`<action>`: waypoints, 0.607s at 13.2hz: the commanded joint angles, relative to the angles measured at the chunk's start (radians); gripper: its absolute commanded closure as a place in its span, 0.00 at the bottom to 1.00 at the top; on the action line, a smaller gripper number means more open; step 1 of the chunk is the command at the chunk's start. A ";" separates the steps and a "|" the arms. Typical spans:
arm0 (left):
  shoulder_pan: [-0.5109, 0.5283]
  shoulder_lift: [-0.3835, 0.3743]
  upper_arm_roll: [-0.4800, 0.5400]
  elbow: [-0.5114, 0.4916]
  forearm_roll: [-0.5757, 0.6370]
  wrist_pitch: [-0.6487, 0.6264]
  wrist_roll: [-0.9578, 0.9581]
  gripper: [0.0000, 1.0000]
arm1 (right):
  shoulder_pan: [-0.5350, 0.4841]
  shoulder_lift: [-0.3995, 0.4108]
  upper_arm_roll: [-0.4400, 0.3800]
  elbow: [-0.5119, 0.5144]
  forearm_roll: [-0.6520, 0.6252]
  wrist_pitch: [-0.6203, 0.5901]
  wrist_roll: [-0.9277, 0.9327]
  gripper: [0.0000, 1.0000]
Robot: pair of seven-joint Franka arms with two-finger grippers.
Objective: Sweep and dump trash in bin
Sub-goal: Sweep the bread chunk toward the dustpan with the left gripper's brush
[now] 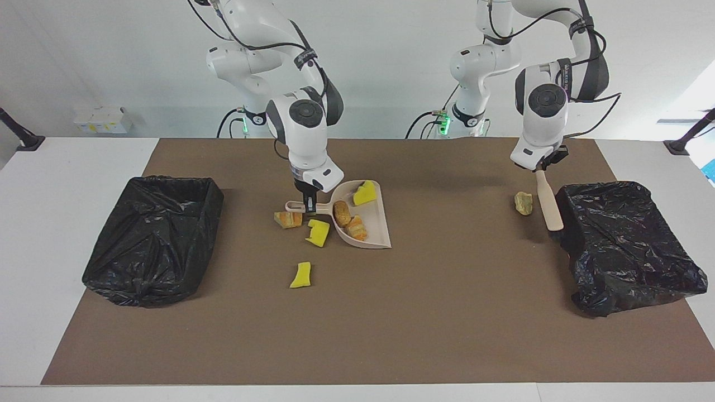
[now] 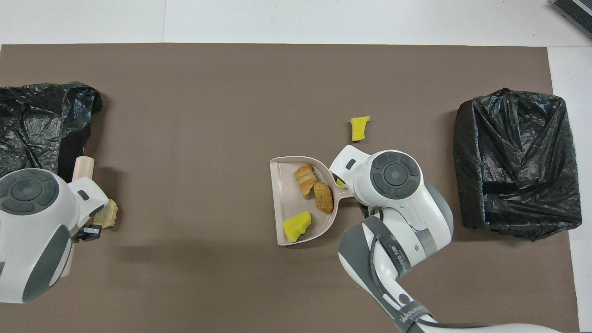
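Observation:
My right gripper is shut on the handle of the beige dustpan, which rests on the brown mat. In the pan lie a yellow sponge bit and two bread-like lumps. Beside the handle lie an orange chunk and a yellow bit. Another yellow bit lies farther from the robots. My left gripper is shut on the beige brush, whose lower end hangs in the air by the bin at the left arm's end. A tan lump sits beside the brush. The bristles are hidden.
A bin lined with a black bag stands at the right arm's end of the mat. A second black-bagged bin stands at the left arm's end, right next to the brush. Brown mat covers the table's middle.

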 commanded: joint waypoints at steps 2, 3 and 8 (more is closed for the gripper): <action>0.019 -0.026 -0.005 -0.065 0.017 0.028 0.016 1.00 | 0.001 -0.029 0.004 -0.029 0.016 0.022 0.027 1.00; 0.020 -0.027 0.001 -0.078 0.015 0.026 0.021 1.00 | 0.001 -0.029 0.004 -0.029 0.016 0.022 0.027 1.00; 0.034 -0.027 0.004 -0.088 -0.145 0.011 0.126 1.00 | 0.012 -0.029 0.004 -0.034 0.016 0.023 0.036 1.00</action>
